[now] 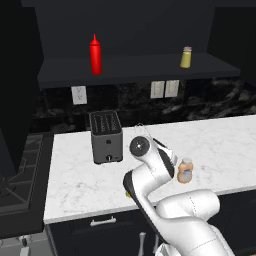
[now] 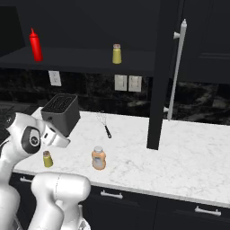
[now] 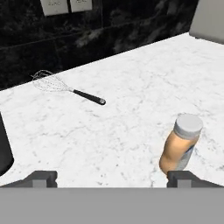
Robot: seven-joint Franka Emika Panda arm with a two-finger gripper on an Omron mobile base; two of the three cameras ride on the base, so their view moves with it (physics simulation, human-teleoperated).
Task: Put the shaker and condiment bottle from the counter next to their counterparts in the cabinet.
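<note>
The squat orange-tan condiment bottle (image 1: 185,170) (image 2: 99,158) (image 3: 181,146) stands on the white marbled counter (image 1: 225,145) (image 2: 193,152), near its front edge. The small yellow-olive shaker (image 2: 47,159) stands to its left, close beside my arm. My gripper (image 3: 113,178) hovers low over the counter, open and holding nothing, with the bottle just beyond its right fingertip (image 3: 183,177). On the shelf of the dark cabinet (image 1: 140,69) (image 2: 81,58) stand the counterparts: a tall red squeeze bottle (image 1: 95,55) (image 2: 36,45) and a twin shaker (image 1: 186,57) (image 2: 117,54).
A dark toaster (image 1: 105,136) (image 2: 60,112) stands at the counter's back left. A wire whisk (image 2: 104,123) (image 3: 65,87) lies behind the bottle. An open dark cabinet door (image 2: 159,72) with a long silver handle (image 2: 177,67) hangs over the counter. A stove (image 1: 20,165) lies to the left.
</note>
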